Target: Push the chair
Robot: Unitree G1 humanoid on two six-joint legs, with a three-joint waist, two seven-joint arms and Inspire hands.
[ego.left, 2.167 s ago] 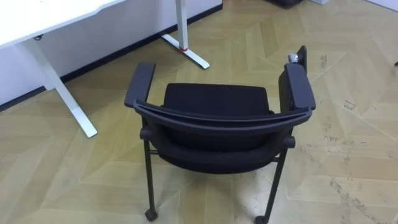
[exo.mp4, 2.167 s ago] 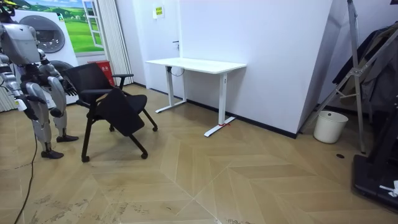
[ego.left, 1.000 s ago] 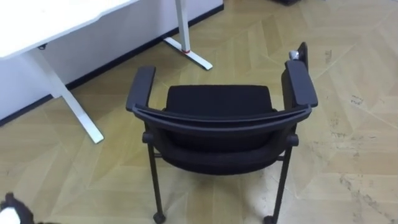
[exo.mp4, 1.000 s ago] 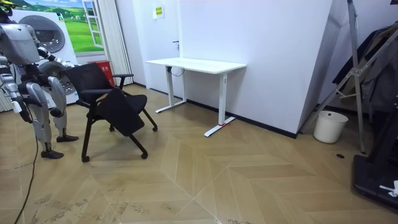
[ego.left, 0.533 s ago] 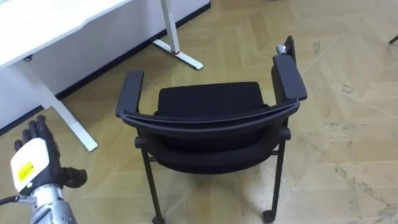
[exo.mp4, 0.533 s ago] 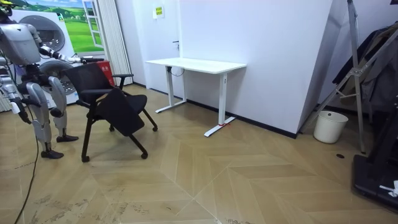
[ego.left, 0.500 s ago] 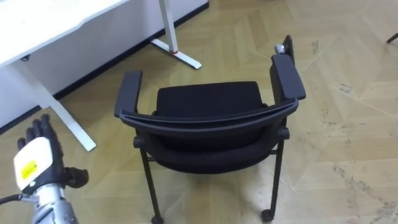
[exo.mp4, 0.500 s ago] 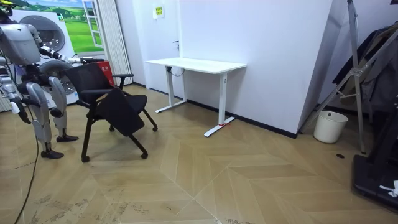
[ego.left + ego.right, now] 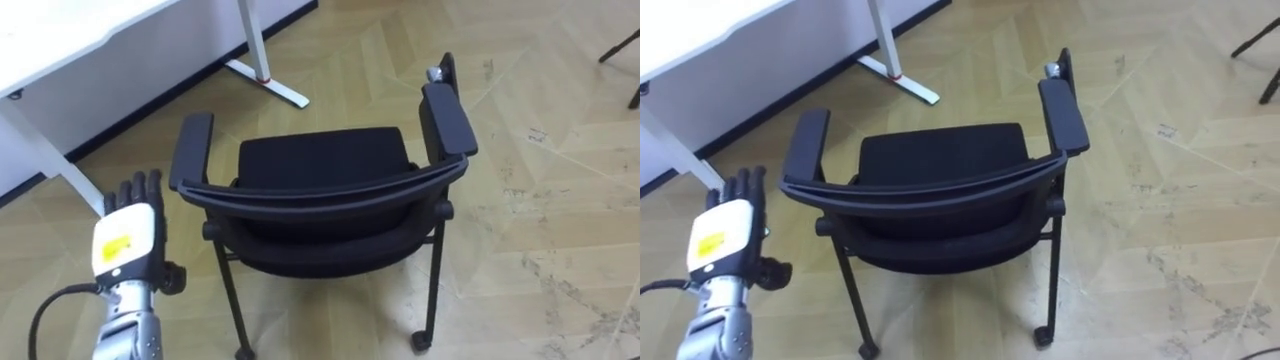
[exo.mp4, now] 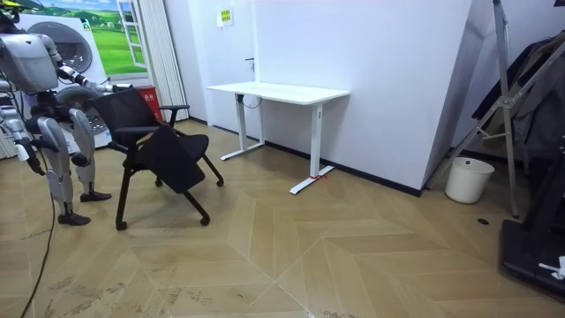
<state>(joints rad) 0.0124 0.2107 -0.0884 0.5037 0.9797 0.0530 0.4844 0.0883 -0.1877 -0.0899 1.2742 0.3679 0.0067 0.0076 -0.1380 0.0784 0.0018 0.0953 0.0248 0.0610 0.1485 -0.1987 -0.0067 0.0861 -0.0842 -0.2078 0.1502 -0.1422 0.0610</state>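
Nearest in the eye views, the robot's left hand [image 9: 128, 235] comes in from the lower left, held up with its back to the camera. Its fingers are straight and relaxed and it grasps nothing. It sits just beside the left armrest of the black office chair with padded armrests, curved backrest and thin metal legs on castors [image 9: 330, 170], with a gap between hand and armrest. In the room view the left arm reaches forward at chair-back height. The right hand [image 10: 26, 151] hangs low beside the robot's body there, too small to tell how its fingers are set.

The chair stands directly before the robot with its backrest toward it and its seat facing away. It rests on the light herringbone parquet floor [image 9: 540, 190], which is scuffed on the right. The robot stands upright behind the chair, at the room view's left.

Beyond the chair stands a white desk on white T-shaped legs [image 9: 70, 45], well apart from the chair and set against the white wall. One of its feet carries a small red mark.

Farther off, at the room view's right, a white plastic bucket [image 10: 468, 179] stands on the floor near the wall.
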